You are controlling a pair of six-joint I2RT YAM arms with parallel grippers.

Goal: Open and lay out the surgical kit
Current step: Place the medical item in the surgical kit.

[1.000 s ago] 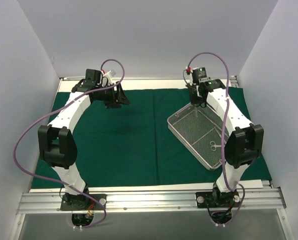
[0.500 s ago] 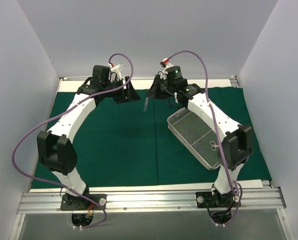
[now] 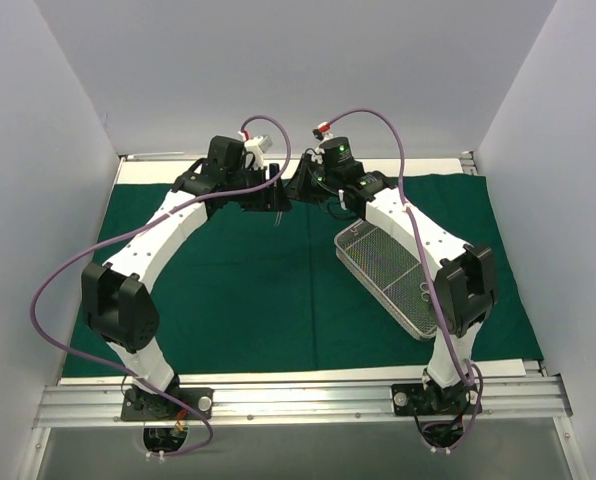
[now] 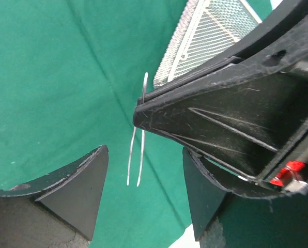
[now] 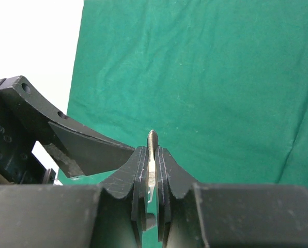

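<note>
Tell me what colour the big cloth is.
The cloth is dark green, clearest from the top camera.

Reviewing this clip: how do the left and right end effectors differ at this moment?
The left end effector is open and empty; the right end effector is shut on the thin steel tweezers. The right pinches them near their joined end; the left's fingers flank the free prongs without touching. Both hang close together over the dark green cloth drape.

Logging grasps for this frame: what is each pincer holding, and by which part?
Right pincer clamps the tweezers near their joined end, tips hanging free. Left pincer is open, holding nothing.
</note>
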